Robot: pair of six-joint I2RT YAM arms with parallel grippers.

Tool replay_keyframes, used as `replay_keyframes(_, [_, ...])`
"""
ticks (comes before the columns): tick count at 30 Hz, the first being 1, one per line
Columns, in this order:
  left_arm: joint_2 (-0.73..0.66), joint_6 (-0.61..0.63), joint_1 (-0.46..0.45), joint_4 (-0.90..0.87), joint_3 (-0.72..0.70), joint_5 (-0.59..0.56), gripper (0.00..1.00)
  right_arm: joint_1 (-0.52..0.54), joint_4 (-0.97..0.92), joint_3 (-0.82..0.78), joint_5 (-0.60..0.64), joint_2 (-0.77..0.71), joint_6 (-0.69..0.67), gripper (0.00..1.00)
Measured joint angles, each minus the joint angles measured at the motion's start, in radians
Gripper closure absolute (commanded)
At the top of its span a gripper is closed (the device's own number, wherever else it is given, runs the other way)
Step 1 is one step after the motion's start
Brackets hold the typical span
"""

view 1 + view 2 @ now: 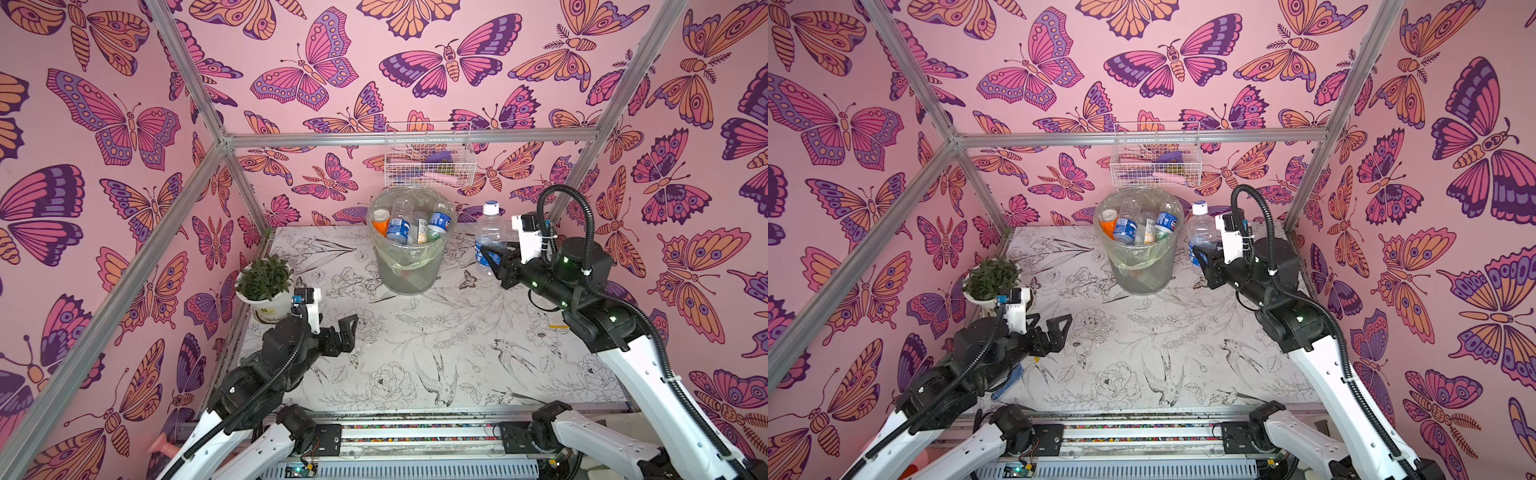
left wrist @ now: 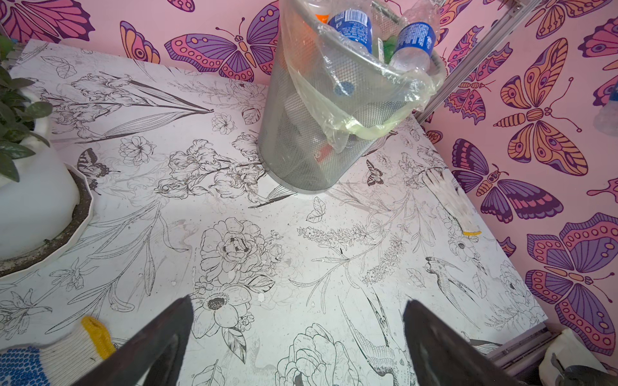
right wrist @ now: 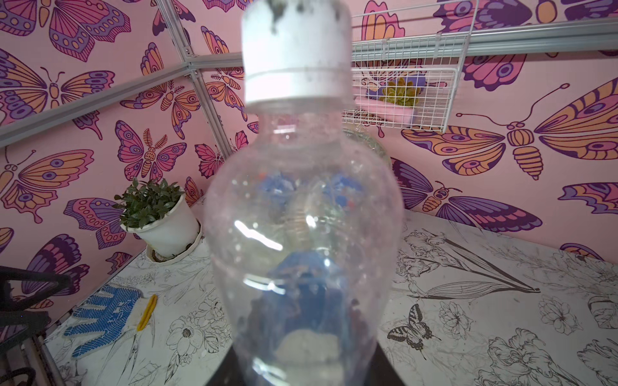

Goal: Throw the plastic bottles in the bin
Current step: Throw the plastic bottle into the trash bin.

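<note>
The bottle (image 1: 490, 232) in play is clear plastic with a white cap, a blue mark on the cap's top and a blue label low on its body. It is held upright just right of the bin (image 1: 409, 276), in the upper middle of both top views. The right fingers (image 1: 496, 262) are clamped around its labelled lower half.

The bin is a round grey bucket (its mesh reads plainly only in the left wrist view) lined with a thin greenish bag folded over the rim. It stands on the table (image 1: 415, 340) near the back wall. Other bottles (image 1: 398, 230) poke up inside it: blue-labelled ones, an orange one, something green.

The left fingers (image 2: 167, 337) are spread wide with nothing between them, at the lower left of the top views near the flowerpot (image 1: 266, 307).

In the right wrist view the held bottle (image 3: 301, 217) fills the centre, blurred, with its cap cut by the top edge. It hides most of the bin behind it, and the fingers show only as dark slivers at the bottom edge. Its base is clear of the table. How many bottles lie deep in the bin is unclear through the bag and mesh. A blue-dotted glove (image 3: 103, 314) lies at the lower left there, and in a top view it peeks from under the left arm.
</note>
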Motion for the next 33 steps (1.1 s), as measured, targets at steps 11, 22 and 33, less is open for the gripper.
replay_keyframes(11, [0.007,0.000,0.000,0.001,0.000,0.000,0.00,0.051,0.018,0.214,0.005,0.113,0.068,1.00])
replay_keyframes(22, [-0.006,0.000,0.000,0.001,0.000,0.000,0.00,0.057,-0.078,0.569,0.025,0.418,0.165,1.00])
replay_keyframes(33, [-0.018,0.000,0.000,0.000,0.000,0.000,0.00,0.058,-0.327,1.067,0.026,0.944,0.210,0.04])
